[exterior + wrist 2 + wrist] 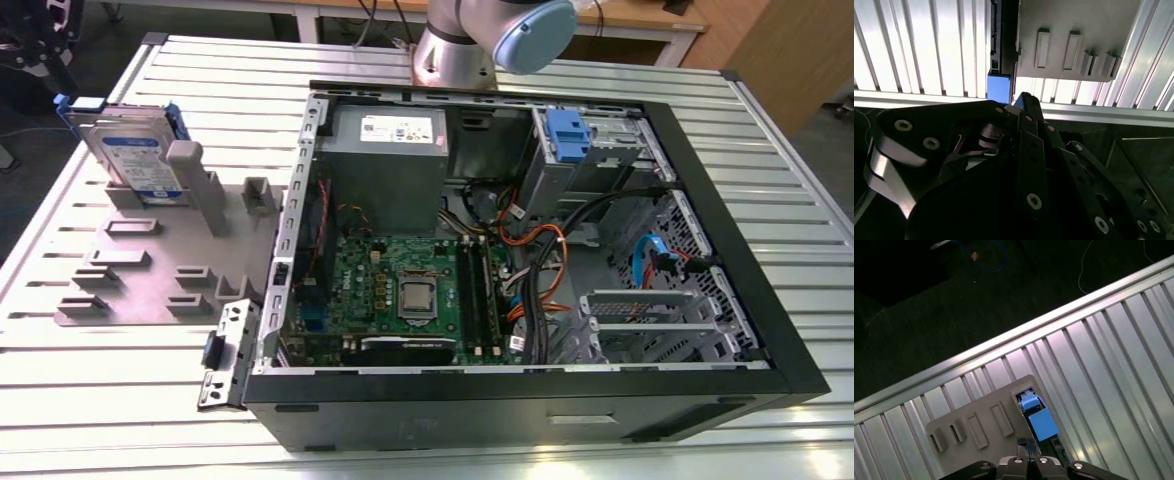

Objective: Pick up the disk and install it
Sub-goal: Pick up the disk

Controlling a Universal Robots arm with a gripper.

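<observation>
Fingers (1029, 114) closed above one disk (134, 152)

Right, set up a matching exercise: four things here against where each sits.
Things: 1 disk; 2 power-supply box; 3 motherboard; 4 blue clip.
Places: A flat inside the open case; B upright in the grey holder, outside the case; C metal bay, toward the exterior view's right; D case corner, toward the exterior view's left, white sticker on it.
Pairs: 1-B, 2-D, 3-A, 4-C.
</observation>
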